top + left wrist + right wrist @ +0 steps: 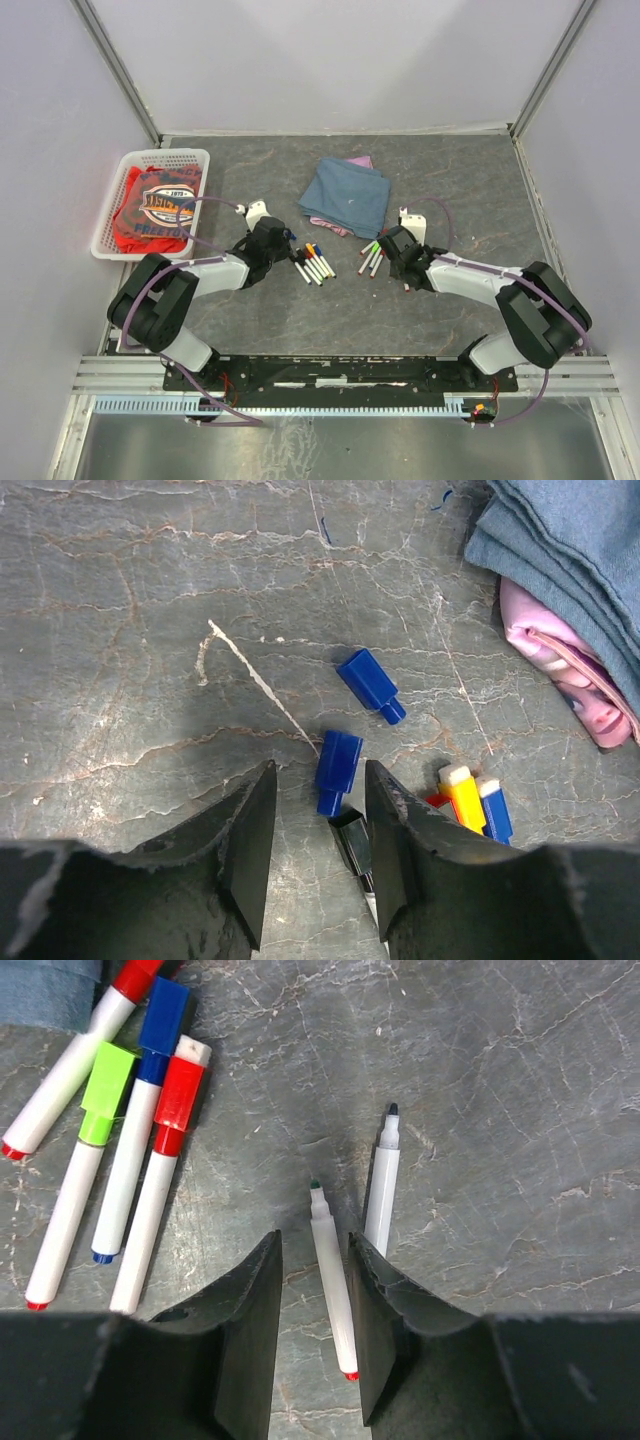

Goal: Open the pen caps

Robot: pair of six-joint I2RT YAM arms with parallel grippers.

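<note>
In the left wrist view two loose blue pen caps [370, 683] [337, 770] lie on the table. A black cap [352, 842] lies between the fingers of my open left gripper [320, 780], close to the right finger. Yellow-, blue- and red-capped pens [463, 795] sit just to the right. In the right wrist view my open right gripper [313, 1250] straddles an uncapped white pen [335, 1280] that lies on the table. A second uncapped pen [383, 1190] lies beside it. Several capped pens [105, 1090] lie to the left. From above, both grippers [290, 250] [392, 250] hang low over the pens [315, 265].
A folded blue cloth [347, 195] over a pink one [560, 660] lies behind the pens. A white basket [110, 215] with a red shirt stands at the far left. White side walls close in the table.
</note>
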